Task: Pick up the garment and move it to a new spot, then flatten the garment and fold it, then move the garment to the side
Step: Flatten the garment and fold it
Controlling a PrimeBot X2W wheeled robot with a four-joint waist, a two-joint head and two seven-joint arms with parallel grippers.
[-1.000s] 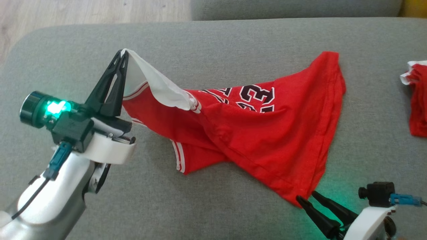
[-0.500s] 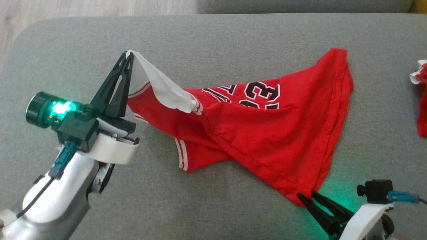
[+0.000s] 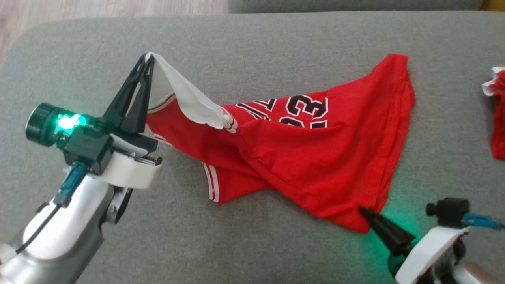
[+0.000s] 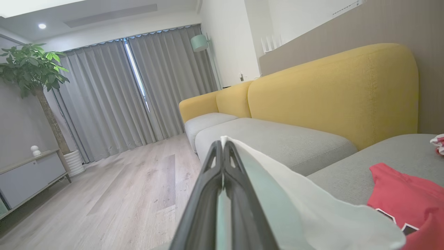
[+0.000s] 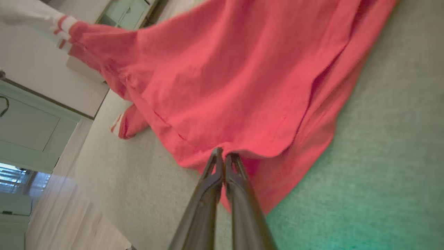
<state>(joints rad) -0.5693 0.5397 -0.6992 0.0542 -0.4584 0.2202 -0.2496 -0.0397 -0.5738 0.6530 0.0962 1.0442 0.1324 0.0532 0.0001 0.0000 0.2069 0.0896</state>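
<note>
Nearest the robot, at about 5 o'clock of the head view, the right claw (image 3: 363, 211) has its fingers drawn together on the near hem corner (image 3: 355, 223) of the garment (image 3: 315, 157). In the right wrist view the tips of that claw (image 5: 222, 154) meet right at the red edge, so it looks like a pinch on cloth, though how much fabric is caught cannot be told.

The garment — a red jersey with black-and-white lettering — lies across the middle of the grey sofa seat (image 3: 252, 43), twisted and bunched rather than flat, one layer lapped over another around its centre.

Toward 10 o'clock the left claw (image 3: 146, 60) is closed on the white panel (image 3: 185, 98) at the jersey's other end and holds it raised off the cushion. The left wrist view shows the fingers pressed tight together with the white cloth trailing from their tips.

Judged from this, the work is early in the flattening step: both ends are gripped, but the body is not yet spread. Smoothing, folding and moving it aside all remain.

Far off at 3 o'clock, well apart, lies a second red piece (image 3: 498, 118).
</note>
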